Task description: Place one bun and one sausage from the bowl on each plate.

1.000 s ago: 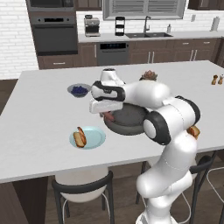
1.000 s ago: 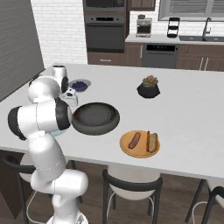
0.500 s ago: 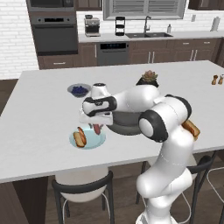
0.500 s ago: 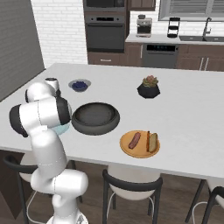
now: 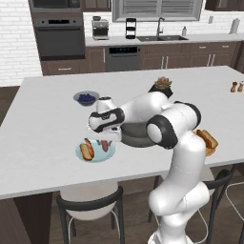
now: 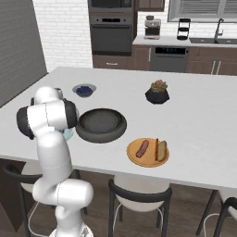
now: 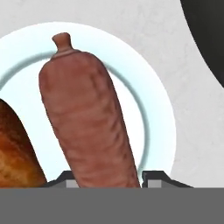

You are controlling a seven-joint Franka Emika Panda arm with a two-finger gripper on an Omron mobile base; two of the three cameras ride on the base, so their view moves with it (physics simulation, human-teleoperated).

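Left base: gripper (image 5: 104, 141) clamps sausage (image 5: 104, 144) over blue plate (image 5: 96, 155), bun (image 5: 87, 150) at its 9; blueberry bowl (image 5: 86, 98) at 12.
Right base: bowl (image 6: 101, 125); orange plate (image 6: 148, 156) at 4; plant pot (image 6: 157, 92) at 1.
Hand: sausage betw. fingertips (image 7: 159, 178).

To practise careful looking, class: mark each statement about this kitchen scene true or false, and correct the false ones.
1. The gripper holds a sausage over the pale blue plate. True.
2. A bun already lies on that plate. True.
3. The orange-brown plate has nothing on it. False: it holds a sausage and a bun.
4. The large dark bowl still contains buns. False: no food shows in it.
5. The small bowl holds blueberries. True.
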